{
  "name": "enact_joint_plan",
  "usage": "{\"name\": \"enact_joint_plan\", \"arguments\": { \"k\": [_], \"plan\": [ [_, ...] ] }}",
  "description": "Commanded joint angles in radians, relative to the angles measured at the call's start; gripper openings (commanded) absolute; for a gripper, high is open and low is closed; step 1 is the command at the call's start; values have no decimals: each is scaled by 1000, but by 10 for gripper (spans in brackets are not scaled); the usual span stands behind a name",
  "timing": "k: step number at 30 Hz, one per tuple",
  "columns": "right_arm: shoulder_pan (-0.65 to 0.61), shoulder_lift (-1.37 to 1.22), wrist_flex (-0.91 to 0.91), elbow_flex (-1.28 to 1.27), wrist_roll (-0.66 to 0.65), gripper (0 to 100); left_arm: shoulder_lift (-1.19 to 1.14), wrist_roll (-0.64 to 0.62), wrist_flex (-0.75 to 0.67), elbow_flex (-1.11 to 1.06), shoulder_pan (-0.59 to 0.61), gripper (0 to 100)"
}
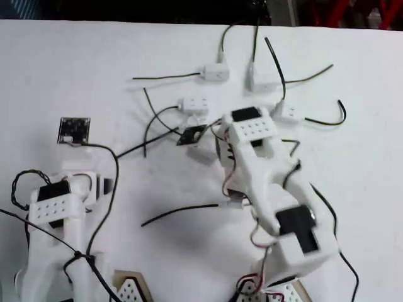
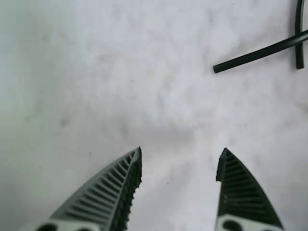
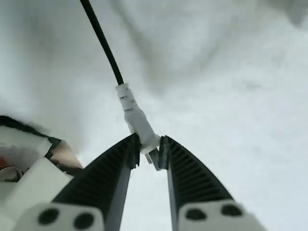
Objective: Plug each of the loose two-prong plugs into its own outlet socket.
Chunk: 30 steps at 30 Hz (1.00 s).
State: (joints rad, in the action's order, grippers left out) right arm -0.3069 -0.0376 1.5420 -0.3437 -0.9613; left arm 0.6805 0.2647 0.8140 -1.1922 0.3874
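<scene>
My right gripper (image 3: 150, 144) is shut on a white two-prong plug (image 3: 138, 120) whose black cable (image 3: 102, 41) runs away over the table. In the high view this gripper (image 1: 192, 134) sits just below a white outlet socket (image 1: 195, 104). Other white sockets lie at the back (image 1: 215, 73), (image 1: 259, 79) and to the right (image 1: 289, 112). The held plug (image 1: 232, 202) on its black cable is beside the right arm. My left gripper (image 2: 178, 166) is open above bare table, with a black cable end (image 2: 260, 52) farther off. The left arm (image 1: 56, 204) stands at the front left.
A small black square board (image 1: 74, 130) with its own cable lies at the left. Thin black cables (image 1: 154, 119) trail across the middle and back of the white table (image 1: 352, 189). The far table edge (image 1: 126, 22) runs along the back.
</scene>
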Motion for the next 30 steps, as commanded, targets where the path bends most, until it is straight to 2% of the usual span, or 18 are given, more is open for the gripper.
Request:
{"name": "enact_joint_plan", "arguments": {
  "k": [1, 7, 13, 22, 27, 30],
  "plan": [
    [42, 174, -133, -98, 83, 17, 31, -8, -21, 17, 4, 256],
    [22, 323, -437, -374, 224, 17, 31, -8, -21, 17, 4, 256],
    [-45, 363, -717, -637, 249, 17, 31, -8, -21, 17, 4, 256],
    [-159, 363, -593, -647, 247, 21, 31, -8, -21, 17, 4, 256],
    [-193, 363, -526, -631, 247, 113, 31, -8, -21, 17, 4, 256],
    [-186, 363, -461, -571, 249, 115, 31, -8, -21, 17, 4, 256]
  ]
}}
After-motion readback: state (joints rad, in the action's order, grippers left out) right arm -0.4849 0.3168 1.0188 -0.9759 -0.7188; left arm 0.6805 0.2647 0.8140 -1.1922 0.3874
